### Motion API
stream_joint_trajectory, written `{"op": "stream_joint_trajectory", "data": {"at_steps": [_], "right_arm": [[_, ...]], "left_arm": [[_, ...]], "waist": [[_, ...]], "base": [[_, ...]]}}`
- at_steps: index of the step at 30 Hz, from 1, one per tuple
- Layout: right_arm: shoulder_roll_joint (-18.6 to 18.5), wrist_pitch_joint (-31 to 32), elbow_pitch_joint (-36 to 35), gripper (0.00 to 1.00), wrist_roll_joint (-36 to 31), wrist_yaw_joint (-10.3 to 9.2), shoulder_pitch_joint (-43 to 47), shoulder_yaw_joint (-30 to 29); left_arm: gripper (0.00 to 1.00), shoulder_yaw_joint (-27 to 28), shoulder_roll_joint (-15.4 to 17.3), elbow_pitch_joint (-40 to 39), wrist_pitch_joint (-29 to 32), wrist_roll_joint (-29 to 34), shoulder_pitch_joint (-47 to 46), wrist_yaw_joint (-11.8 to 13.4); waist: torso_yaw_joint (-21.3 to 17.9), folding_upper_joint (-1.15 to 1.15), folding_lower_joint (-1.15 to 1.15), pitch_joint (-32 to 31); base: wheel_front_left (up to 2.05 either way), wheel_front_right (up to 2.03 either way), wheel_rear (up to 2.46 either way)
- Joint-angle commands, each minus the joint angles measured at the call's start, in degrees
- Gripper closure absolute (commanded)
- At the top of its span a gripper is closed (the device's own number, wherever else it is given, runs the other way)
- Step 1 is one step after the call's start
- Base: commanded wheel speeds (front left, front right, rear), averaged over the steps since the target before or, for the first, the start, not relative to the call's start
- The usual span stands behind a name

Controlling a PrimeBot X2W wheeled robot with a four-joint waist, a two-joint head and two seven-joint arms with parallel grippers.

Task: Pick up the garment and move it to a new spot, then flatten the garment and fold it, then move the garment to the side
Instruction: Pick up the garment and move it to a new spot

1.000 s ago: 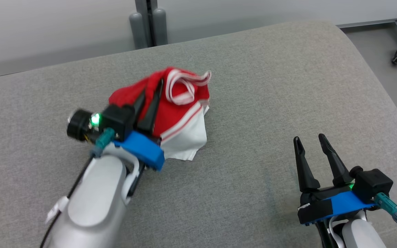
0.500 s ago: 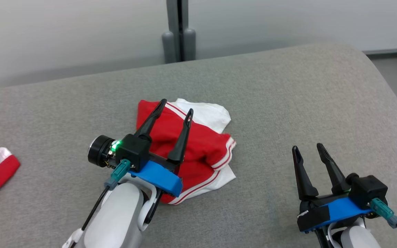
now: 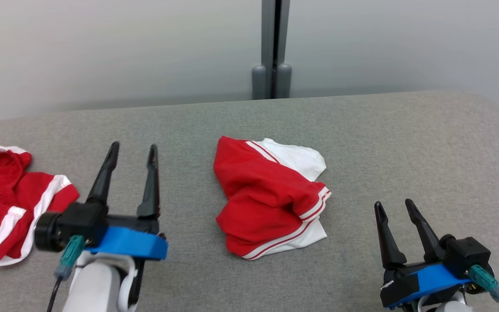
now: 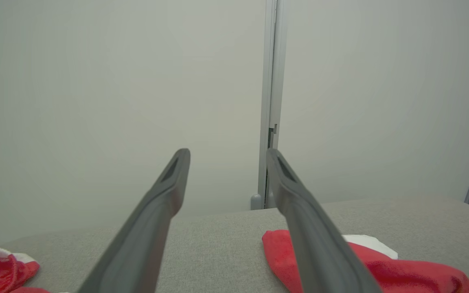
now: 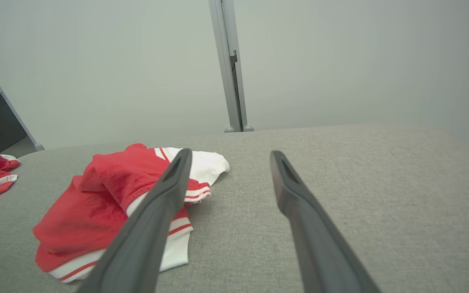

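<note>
red-and-white garment (image 3: 271, 197) lies crumpled on the grey fabric surface (image 3: 405, 143), nothing holding it — left gripper (image 3: 133, 147) to its left, right gripper (image 3: 393, 203) to its right, both spread wide, empty and clear of the cloth — second red garment (image 3: 7, 203) further left of it.

Garment (image 3: 267, 203), centre: soft matt cloth, red with white trim. Table (image 3: 405, 143): coarse grey woven fabric, matt. Left end effector (image 3: 132, 149), 7 o'clock, and right end effector (image 3: 394, 204), 5 o'clock: matt dark plastic fingers, smooth blue plastic mounts.
</note>
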Motion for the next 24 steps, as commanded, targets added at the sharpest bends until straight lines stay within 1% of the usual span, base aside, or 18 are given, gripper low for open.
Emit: {"op": "stream_joint_trajectory", "data": {"at_steps": [1,5,10,16,24], "right_arm": [[-0.28,-0.20,0.18,0.00,-0.44,0.03,0.68,-0.32],[-0.29,-0.20,0.67,0.00,-0.65,0.03,1.27,-0.67],[-0.28,-0.20,0.97,0.00,-0.67,0.03,2.03,-0.96],[-0.28,-0.20,1.65,0.00,-1.02,0.03,2.84,-1.19],[-0.28,-0.20,2.52,0.00,-0.52,0.03,3.61,-0.62]], "left_arm": [[0.00,1.29,0.50,-0.50,-0.15,0.66,1.81,0.21],[0.00,5.47,0.96,-1.41,-0.16,1.79,5.55,0.62],[0.00,8.75,1.14,-1.64,-0.16,3.41,9.89,1.04],[0.00,9.60,0.47,-0.78,-0.16,4.66,12.61,0.28],[0.00,10.53,-0.97,-0.20,-0.16,5.25,13.94,0.15]], "waist": [[0.57,0.00,0.01,-0.17],[1.61,0.00,0.01,-0.88],[2.50,0.00,0.01,-1.80],[2.91,0.00,0.01,-2.36],[2.15,0.00,0.01,-2.90]], "base": [[0.00,0.00,0.00],[0.00,0.00,0.00],[0.00,0.00,0.00],[0.00,0.00,0.00],[0.00,0.00,0.00]]}}
